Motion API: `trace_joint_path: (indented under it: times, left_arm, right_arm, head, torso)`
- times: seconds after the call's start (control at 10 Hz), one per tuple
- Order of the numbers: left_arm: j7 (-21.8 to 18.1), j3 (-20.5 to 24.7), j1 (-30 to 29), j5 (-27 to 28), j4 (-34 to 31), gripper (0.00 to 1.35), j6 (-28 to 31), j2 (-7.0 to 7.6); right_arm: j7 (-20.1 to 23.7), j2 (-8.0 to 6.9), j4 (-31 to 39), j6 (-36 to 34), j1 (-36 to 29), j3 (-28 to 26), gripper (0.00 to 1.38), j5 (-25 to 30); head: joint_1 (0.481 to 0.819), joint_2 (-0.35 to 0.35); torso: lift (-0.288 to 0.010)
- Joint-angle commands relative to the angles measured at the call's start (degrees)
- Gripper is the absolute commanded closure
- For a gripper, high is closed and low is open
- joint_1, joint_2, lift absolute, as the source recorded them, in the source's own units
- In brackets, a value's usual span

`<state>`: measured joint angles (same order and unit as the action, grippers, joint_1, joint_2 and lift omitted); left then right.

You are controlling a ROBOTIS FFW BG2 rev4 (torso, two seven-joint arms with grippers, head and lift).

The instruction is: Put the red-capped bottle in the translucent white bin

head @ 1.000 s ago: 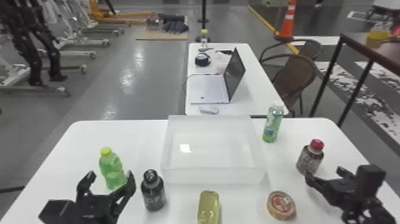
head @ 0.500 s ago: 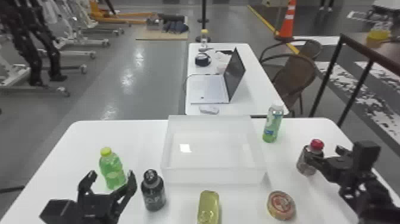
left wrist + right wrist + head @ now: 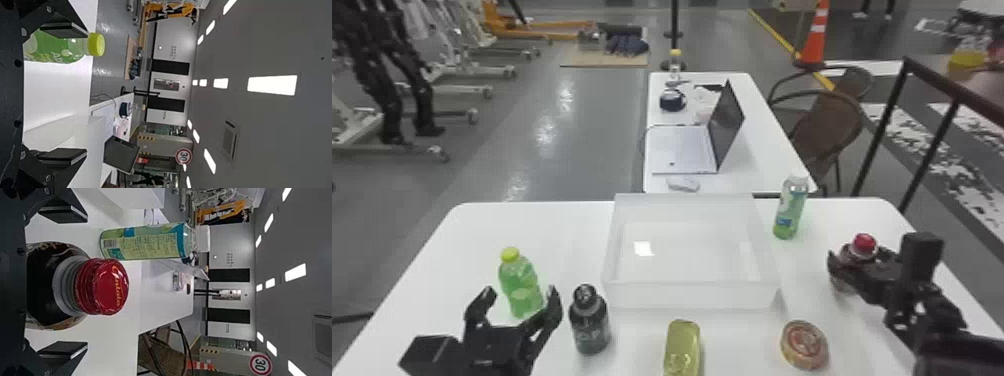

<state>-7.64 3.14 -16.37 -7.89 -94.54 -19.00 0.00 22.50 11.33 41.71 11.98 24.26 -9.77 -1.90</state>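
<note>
Betw. wide-set fingers of my R gripper [image 3: 87,282], red-capped bottle [image 3: 102,286] stands upright; L gripper [image 3: 521,290], also wide, is farther.

Your left gripper's [image 3: 521,291] fingers stand wide apart. You have the green bottle [image 3: 55,51], its yellow cap [image 3: 96,44] on, partly behind one finger, and the bin [image 3: 91,137] near the other. Beyond it you see a laptop [image 3: 120,155] and a round sign [image 3: 183,156].
</note>
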Motion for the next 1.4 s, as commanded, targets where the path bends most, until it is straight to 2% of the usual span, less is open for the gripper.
trace_joint_path:
  times: [0.0,0.1,0.2,0.4,0.5,0.7,0.8,0.9,1.0,1.1,1.3]
  left_arm:
    - [0.0,-0.1,0.0,-0.4,0.2,0.23,-0.2,-0.15]
    - [0.0,-0.1,0.0,-0.4,0.4,0.23,-0.2,-0.15]
    - [0.0,-0.1,0.0,-0.6,0.4,0.23,-0.2,-0.15]
    - [0.0,-0.1,0.0,-0.6,0.5,0.23,-0.2,-0.15]
    - [0.0,-0.1,-0.1,-0.8,0.6,0.23,-0.2,-0.15]
    - [0.0,-0.2,0.0,-0.9,0.7,0.23,0.0,-0.15]
    - [0.0,-0.2,0.0,-1.0,0.7,0.23,0.4,-0.15]
    - [0.0,-0.3,0.1,-1.1,0.7,0.23,0.5,-0.15]
    - [0.0,-0.5,0.1,-1.3,0.8,0.23,1.0,-0.15]
    - [0.0,-0.7,0.4,-1.3,0.9,0.23,1.2,-0.15]
    - [0.0,-1.1,0.7,-1.4,1.1,0.23,1.3,-0.15]
  right_arm:
    - [0.2,0.01,-2.2,-0.3,1.1,0.1,0.42,-0.1]
    - [0.4,0.10,-2.7,-0.5,1.2,0.1,0.72,-1.1]
    - [0.3,-0.17,-2.7,-1.7,1.1,0.5,1.38,-3.7]
    - [-1.1,-1.05,-0.4,-1.1,-0.2,0.5,1.29,-6.5]
    - [-0.9,-0.87,3.2,-3.1,-1.1,2.4,1.29,-8.3]
    - [-2.4,-2.28,17.8,-10.6,-4.8,2.8,1.29,-9.9]
    - [-1.5,-2.01,19.9,-12.5,-4.4,4.4,1.29,-13.0]
    - [-1.5,-1.05,20.8,-13.9,-3.5,7.1,1.29,-16.5]
    - [-1.5,-0.69,21.3,-15.1,-2.5,9.2,1.29,-18.5]
    - [-1.6,-0.78,21.1,-15.6,-0.9,11.3,1.29,-20.0]
    - [-1.6,-1.40,16.3,-14.2,3.4,16.2,1.29,-23.3]
  head:
    - [0.549,0.000]
    - [0.549,0.000]
    - [0.549,0.000]
    - [0.549,0.000]
    - [0.549,0.000]
    - [0.549,0.000]
    - [0.549,0.000]
    - [0.549,0.000]
    - [0.549,0.000]
    - [0.549,0.000]
    - [0.549,0.000]
  torso:
    - [-0.100]
    - [-0.100]
    - [-0.100]
    - [-0.100]
    - [-0.100]
    - [-0.100]
    - [-0.100]
    - [-0.100]
    - [-0.100]
    - [-0.100]
    - [-0.100]
